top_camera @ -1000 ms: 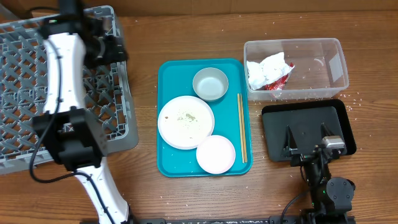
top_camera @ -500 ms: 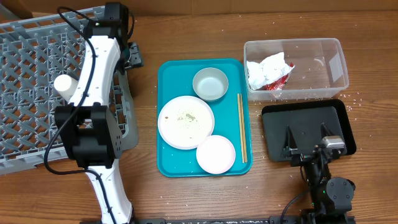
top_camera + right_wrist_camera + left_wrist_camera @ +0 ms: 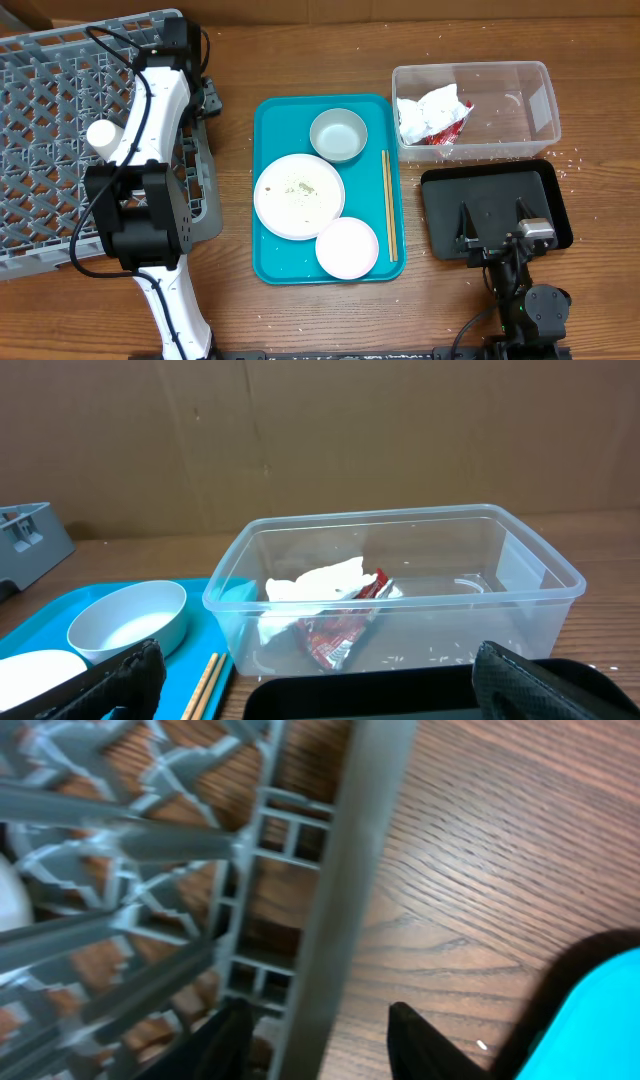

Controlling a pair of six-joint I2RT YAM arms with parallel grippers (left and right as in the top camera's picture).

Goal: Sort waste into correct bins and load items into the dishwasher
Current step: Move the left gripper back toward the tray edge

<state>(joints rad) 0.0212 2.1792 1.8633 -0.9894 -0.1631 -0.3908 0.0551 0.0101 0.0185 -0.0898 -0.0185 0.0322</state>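
The grey dishwasher rack point(image 3: 60, 120) fills the left side, with the small white cup point(image 3: 103, 135) lying in it. My left gripper point(image 3: 206, 98) is at the rack's right rim point(image 3: 340, 910), open, one finger point(image 3: 232, 1042) inside the rim and the other outside. Nothing else sits between them. On the teal tray point(image 3: 272, 262) are the pale bowl point(image 3: 338, 135), the crumb-speckled large plate point(image 3: 299, 195) and the smaller plate point(image 3: 347, 248). The clear tub point(image 3: 520, 100) holds the napkin point(image 3: 428, 110) and red wrapper point(image 3: 345, 625). My right gripper point(image 3: 495, 222) hangs open and empty over the black tray point(image 3: 495, 190).
Wooden chopsticks point(image 3: 389, 205) lie along the teal tray's right side. White crumbs point(image 3: 570, 160) are scattered on the wood round the tub and black tray. Bare wood lies between the rack and the teal tray. A brown cardboard wall point(image 3: 320, 430) stands behind the tub.
My left arm has turned and lowered its gripper at the rack's right rim, uncovering the cup in the rack. Its jaws have narrowed. The right arm is still.
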